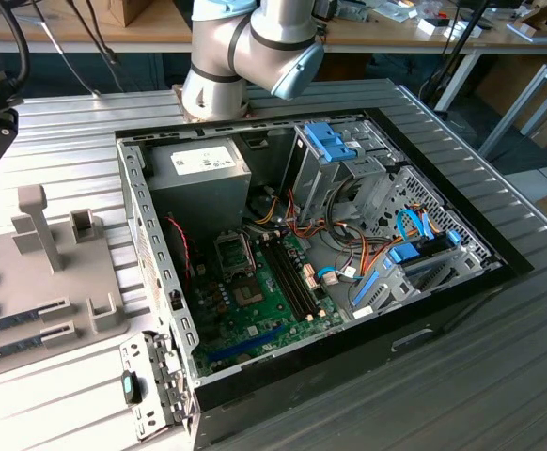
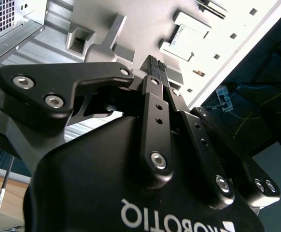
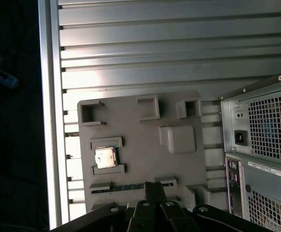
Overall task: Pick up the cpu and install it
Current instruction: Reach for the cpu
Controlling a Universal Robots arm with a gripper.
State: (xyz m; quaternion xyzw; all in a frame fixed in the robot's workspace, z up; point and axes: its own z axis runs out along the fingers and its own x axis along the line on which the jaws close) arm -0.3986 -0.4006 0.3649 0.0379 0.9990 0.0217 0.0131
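The cpu (image 3: 105, 157), a small silver square with a thin green rim, lies flat in a bracketed pocket of the grey fixture plate (image 3: 145, 130) in the first wrist view. My gripper (image 3: 153, 185) hangs high above the plate's edge, beside the cpu's pocket and well clear of it. Its black fingers (image 2: 155, 96) are pressed together with nothing between them. In the exterior view the open computer case (image 1: 443, 310) shows the green motherboard (image 1: 255, 324) with its square socket (image 1: 236, 252).
The fixture plate (image 1: 76, 291) sits on the ribbed metal table (image 1: 499, 395) at the exterior view's left, with upright posts (image 1: 37, 225) and long memory sticks (image 1: 24, 315). The case's rear panel (image 3: 263, 145) stands beside the plate. Cables and drive cages (image 1: 386, 244) crowd the case.
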